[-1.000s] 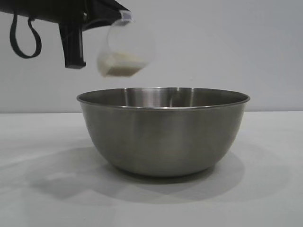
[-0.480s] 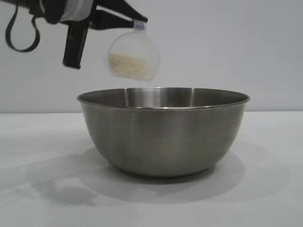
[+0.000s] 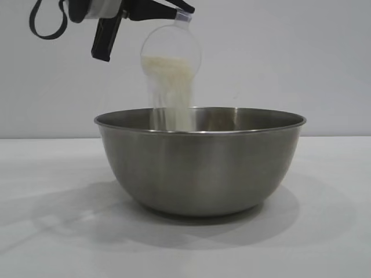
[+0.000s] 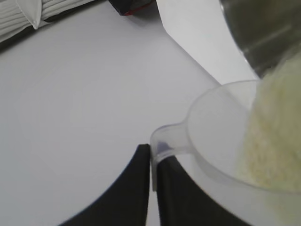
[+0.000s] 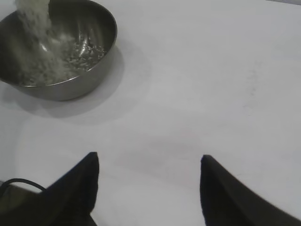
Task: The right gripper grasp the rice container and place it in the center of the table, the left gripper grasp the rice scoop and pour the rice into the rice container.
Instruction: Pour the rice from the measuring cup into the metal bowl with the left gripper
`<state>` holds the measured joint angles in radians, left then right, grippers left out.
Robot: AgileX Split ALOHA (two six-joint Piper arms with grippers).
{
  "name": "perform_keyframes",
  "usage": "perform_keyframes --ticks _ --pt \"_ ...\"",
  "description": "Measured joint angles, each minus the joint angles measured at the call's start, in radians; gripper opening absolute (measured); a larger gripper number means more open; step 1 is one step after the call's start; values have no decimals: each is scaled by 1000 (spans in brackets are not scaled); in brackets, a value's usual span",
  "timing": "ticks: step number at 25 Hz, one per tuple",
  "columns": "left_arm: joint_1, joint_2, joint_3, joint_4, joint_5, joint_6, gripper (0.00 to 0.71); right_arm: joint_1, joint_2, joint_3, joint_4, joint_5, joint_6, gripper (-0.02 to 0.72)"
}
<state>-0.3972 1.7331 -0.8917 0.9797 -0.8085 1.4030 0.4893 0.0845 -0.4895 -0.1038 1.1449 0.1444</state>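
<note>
The steel rice container point(image 3: 200, 162) stands on the white table point(image 3: 324, 231). Above its left side my left gripper point(image 3: 184, 13) is shut on the little handle of the clear rice scoop point(image 3: 171, 49), which is tipped over. Off-white rice point(image 3: 171, 95) streams from the scoop down into the bowl. In the left wrist view the two fingertips pinch the scoop's handle point(image 4: 162, 146), and rice point(image 4: 273, 141) slides toward the rim. The right wrist view shows the rice container point(image 5: 94, 28) with grains landing inside; my right gripper point(image 5: 148, 157) hangs open over bare table, away from the bowl.
A dark red-edged object point(image 4: 131, 5) and a white ribbed item point(image 4: 28, 16) lie at the table's far side in the left wrist view. A black cable loop point(image 3: 46, 23) hangs from the left arm.
The left gripper has moved right and rotated, tipping the scoop further. The rice, held inside the scoop before, now pours into the bowl.
</note>
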Motion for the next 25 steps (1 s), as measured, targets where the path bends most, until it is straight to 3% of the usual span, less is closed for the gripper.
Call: perform_keyframes --ticks 13,22,25 --pt "0 -85 -67 188 46 11 0 0 0 0 0 -2 0 433" --pt "0 -97 -69 224 75 1 0 0 0 0 0 -2 0 433" --pt "0 -87 -69 213 75 -115 0 0 0 0 0 -2 0 433"
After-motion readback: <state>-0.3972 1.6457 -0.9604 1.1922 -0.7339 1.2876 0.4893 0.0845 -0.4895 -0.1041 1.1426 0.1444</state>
